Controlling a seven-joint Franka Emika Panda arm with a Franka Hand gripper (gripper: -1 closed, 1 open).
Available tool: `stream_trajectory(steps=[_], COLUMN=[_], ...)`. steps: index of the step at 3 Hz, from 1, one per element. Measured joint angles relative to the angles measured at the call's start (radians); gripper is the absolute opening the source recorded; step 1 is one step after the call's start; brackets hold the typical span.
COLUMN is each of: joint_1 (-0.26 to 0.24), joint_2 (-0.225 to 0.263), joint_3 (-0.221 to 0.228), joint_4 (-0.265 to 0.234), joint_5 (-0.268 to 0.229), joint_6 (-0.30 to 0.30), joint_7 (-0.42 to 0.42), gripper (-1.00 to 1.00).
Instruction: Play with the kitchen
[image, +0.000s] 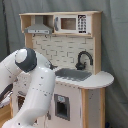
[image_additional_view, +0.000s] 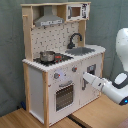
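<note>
While matte white and pale wood, the kitchen (image_additional_view: 52, 75), boxy, square-edged.

a grey curtain (image: 115, 45) is hanging as the backdrop in both exterior views, while a light wooden tabletop (image_additional_view: 100, 112) is stretching across the foreground in the second exterior view.
</note>
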Motion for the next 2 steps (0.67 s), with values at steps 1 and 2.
stream_trajectory(steps=[1, 2], joint_1=[-0.032, -0.057], joint_2=[0.001, 0.002], joint_3=[-0.007, -0.021], joint_4=[0.006, 0.021], joint_5=[-0.027, -0.067], joint_6=[0.063, 0.133], joint_7=[0.076, 0.127], gripper=[1.00, 1.00])
